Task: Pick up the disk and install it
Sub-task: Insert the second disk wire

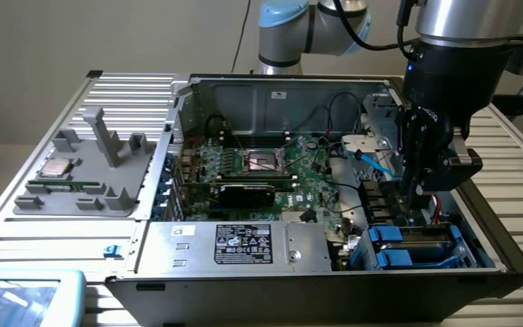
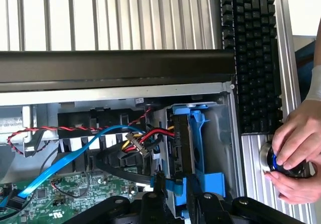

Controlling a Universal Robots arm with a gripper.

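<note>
In the wrist view the disk stands on edge in the drive cage at the corner of the open computer case. Its dark metal edge shows, with blue carrier rails alongside. My gripper is shut on it, one black finger on each side of the blue carrier. In the exterior view my gripper reaches down into the drive bay on that view's right, just above two blue carriers. Most of the disk's face is hidden.
Red, black and blue cables run close beside the disk. The motherboard and a grey box with a black label fill the case. A grey tray holds a small silver chip. A keyboard and a person's hands lie outside the case.
</note>
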